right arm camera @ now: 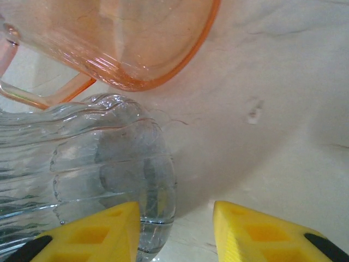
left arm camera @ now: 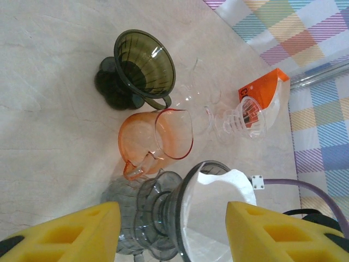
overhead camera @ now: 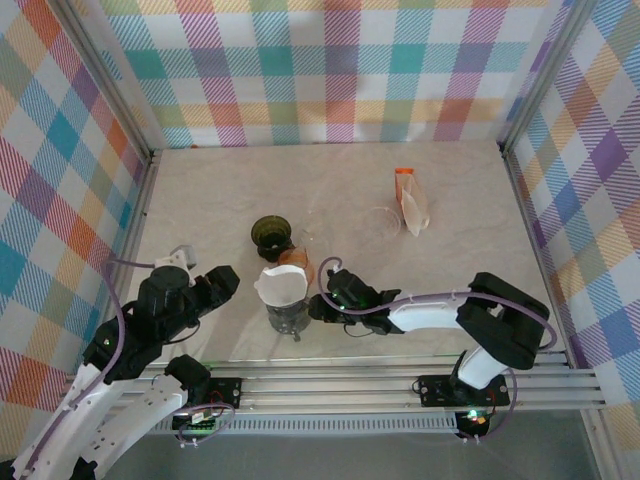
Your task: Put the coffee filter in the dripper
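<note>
The white coffee filter [overhead camera: 281, 285] sits inside the grey glass dripper [overhead camera: 287, 318], which stands near the front of the counter [overhead camera: 450, 270] between the two arms. The paper's edge rises above the glass rim on one side. In the left wrist view the bottom edge of the frame cuts off the lower part of both filter and dripper, so how deep the paper is seated cannot be made out.

The left claw [left arm camera: 172, 218] is about half open and holds nothing. Its yellow fingers [left arm camera: 60, 234] are up to the left of the dripper, apart from the glass.

The right claw [right arm camera: 177, 213] is low at the dripper's foot, its jaws parted and gripping nothing. The ribbed rim of the glass base reaches into the gap just beside one finger, and whether they touch is unclear. Bare counter shows before the other finger.

Just behind the grey dripper is an orange jug [left arm camera: 158, 139], very close to it, though contact is hard to judge. A dark green dripper [left arm camera: 143, 68] stands beyond that. Farther off to the right lie a clear dripper [left arm camera: 240, 123], faint against the pale stone, and a filter packet [left arm camera: 262, 93] with an orange top, its print too small to read.
</note>
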